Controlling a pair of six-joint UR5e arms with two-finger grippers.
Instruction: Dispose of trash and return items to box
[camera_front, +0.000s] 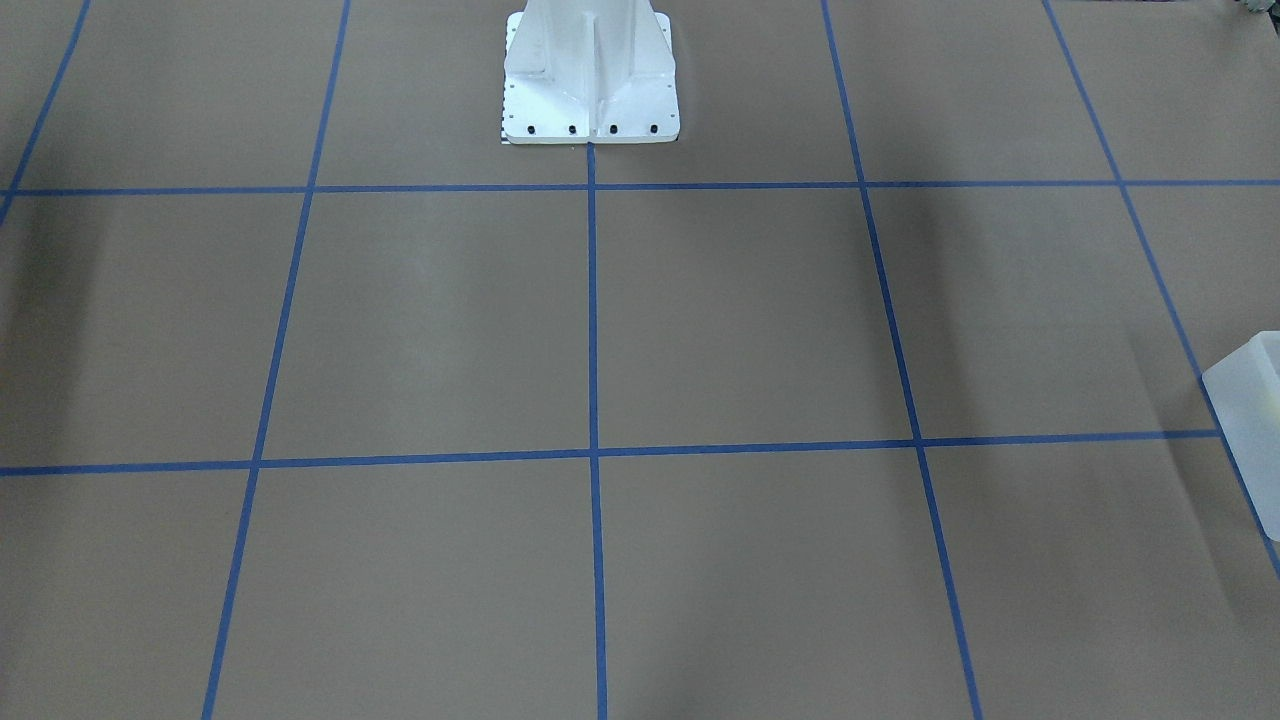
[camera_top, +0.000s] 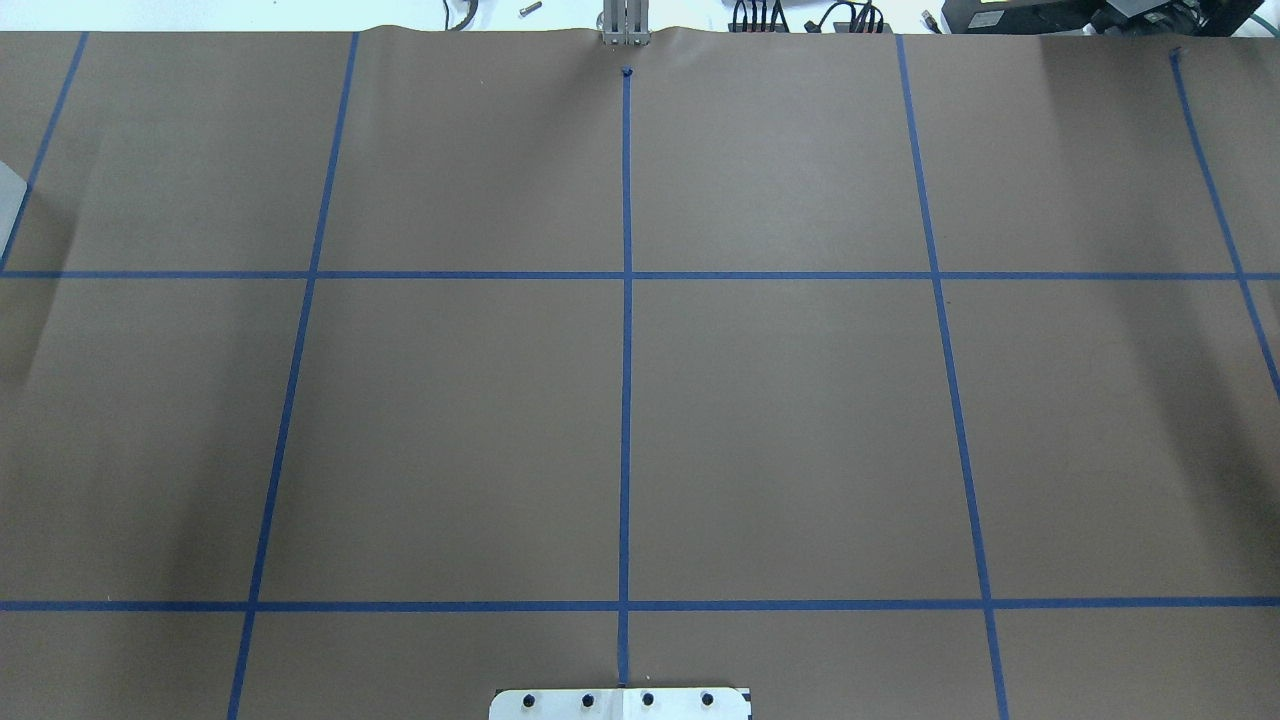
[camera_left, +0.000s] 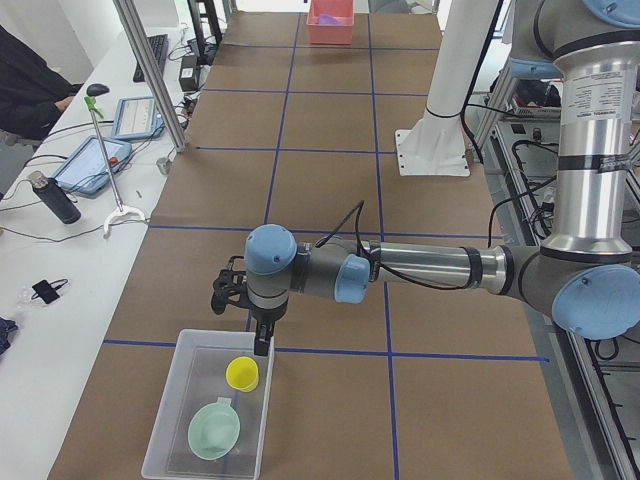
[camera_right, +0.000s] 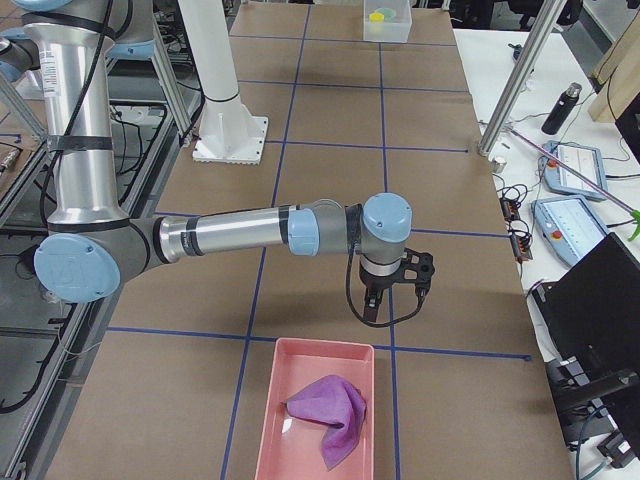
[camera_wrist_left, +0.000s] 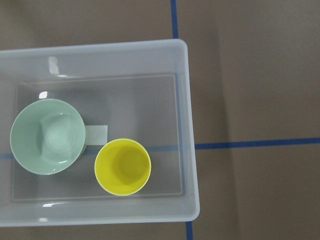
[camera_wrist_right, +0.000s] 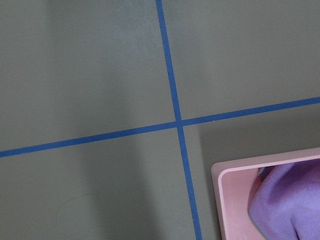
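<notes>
Your left gripper (camera_left: 262, 342) hangs by the box (camera_wrist_left: 184, 75) rim. In the wrist view the yellow cup (camera_wrist_left: 122, 166) stands inside at 6 o'clock, with the green bowl (camera_wrist_left: 47, 136) just beside it at 9. The table (camera_wrist_left: 250, 75) spreads past the box at 3 o'clock. Your right gripper (camera_right: 370, 306) hangs near the pink tray (camera_right: 272, 400). You cannot tell if either is spread or pressed together.

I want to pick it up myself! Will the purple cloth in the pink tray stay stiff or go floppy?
Probably floppy: the purple cloth lies crumpled in soft folds, so it would likely droop from wherever it is pinched. It looks thin, so it is likely light. Pushed, it would probably bunch up inside the pink tray rather than roll.
</notes>
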